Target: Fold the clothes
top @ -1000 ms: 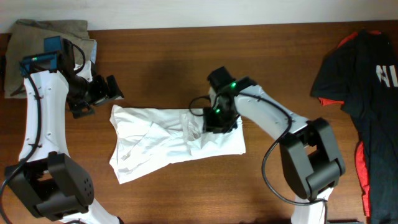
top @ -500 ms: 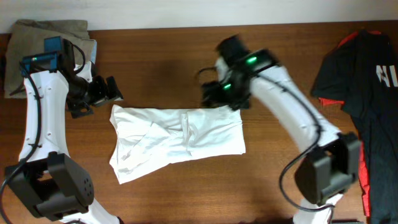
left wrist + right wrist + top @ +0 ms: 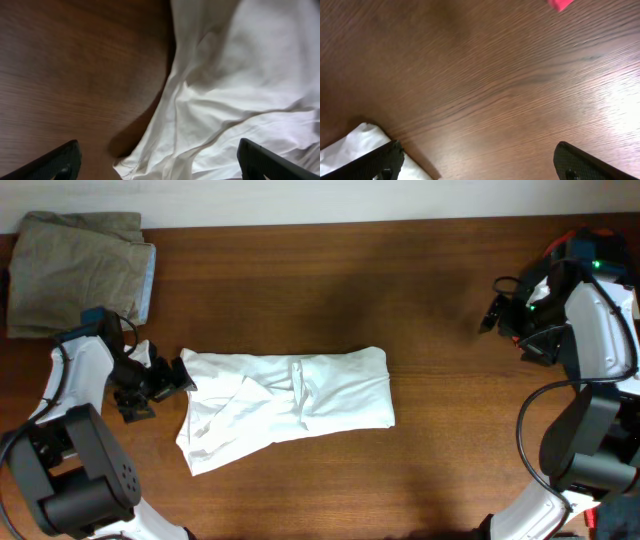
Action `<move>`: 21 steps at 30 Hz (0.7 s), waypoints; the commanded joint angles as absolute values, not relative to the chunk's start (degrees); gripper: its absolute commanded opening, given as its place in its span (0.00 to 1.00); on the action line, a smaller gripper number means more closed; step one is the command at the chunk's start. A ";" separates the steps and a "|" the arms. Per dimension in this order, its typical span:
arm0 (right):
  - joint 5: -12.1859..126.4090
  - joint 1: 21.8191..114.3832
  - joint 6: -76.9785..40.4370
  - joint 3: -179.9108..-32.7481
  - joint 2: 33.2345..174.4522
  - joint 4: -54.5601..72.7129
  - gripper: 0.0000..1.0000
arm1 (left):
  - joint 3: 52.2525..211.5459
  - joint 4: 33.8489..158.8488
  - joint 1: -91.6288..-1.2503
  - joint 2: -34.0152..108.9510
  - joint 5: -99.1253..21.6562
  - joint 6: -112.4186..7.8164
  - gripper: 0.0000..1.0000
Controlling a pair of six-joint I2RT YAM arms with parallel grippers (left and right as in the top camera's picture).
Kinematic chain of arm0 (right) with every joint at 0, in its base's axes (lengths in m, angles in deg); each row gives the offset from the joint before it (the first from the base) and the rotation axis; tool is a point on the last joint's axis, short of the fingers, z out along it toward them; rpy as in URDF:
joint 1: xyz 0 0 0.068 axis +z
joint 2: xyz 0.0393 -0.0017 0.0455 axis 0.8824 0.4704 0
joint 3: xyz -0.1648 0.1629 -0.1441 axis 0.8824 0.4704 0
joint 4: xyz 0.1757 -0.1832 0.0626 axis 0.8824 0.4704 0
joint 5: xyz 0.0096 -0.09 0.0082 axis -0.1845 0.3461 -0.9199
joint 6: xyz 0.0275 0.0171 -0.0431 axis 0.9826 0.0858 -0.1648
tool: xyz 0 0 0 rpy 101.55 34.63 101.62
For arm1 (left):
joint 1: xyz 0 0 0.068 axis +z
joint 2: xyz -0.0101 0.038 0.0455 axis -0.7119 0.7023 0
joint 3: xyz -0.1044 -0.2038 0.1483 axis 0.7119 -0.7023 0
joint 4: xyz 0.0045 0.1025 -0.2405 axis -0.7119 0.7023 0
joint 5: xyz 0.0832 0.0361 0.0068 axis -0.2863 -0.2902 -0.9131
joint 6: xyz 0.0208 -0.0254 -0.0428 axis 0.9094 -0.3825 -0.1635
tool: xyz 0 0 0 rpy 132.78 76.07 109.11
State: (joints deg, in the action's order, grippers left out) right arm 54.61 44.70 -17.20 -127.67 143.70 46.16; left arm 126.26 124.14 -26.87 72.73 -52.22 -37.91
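Observation:
The clothes, a wrinkled white T-shirt (image 3: 290, 405), lie folded into a rough rectangle in the middle of the wooden table (image 3: 300, 280). My left gripper (image 3: 168, 383) stands open at the shirt's left edge. In the left wrist view the shirt (image 3: 240, 85) fills the right side, and its hem runs between the wide-apart fingers (image 3: 65, 160) of the left gripper (image 3: 160, 170). My right gripper (image 3: 505, 325) is open over bare wood, far to the right of the shirt. In its wrist view only a white corner of the shirt (image 3: 350, 145) shows at the lower left, beside the right gripper (image 3: 480, 167).
A folded olive-khaki garment (image 3: 80, 270) lies at the back left corner. A black shirt with red trim (image 3: 622, 242) lies along the right edge, partly behind the right arm. A bit of red (image 3: 560, 4) shows at the top of the right wrist view.
The right gripper opened, let go of the shirt and swung away to the far right. The left gripper came down and back to the shirt's left edge.

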 commanded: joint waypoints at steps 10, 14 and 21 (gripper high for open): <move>56.84 41.71 -17.37 -127.59 143.48 45.92 0.99 | 109.89 110.35 -27.28 74.90 -41.66 -35.42 0.89; 56.84 41.71 -17.35 -127.59 143.48 45.92 0.99 | 109.80 108.82 -32.07 74.90 -39.15 -32.73 0.89; 56.84 41.71 -17.37 -127.59 143.48 45.92 0.99 | 109.82 106.59 -33.77 74.90 -39.13 -32.95 0.15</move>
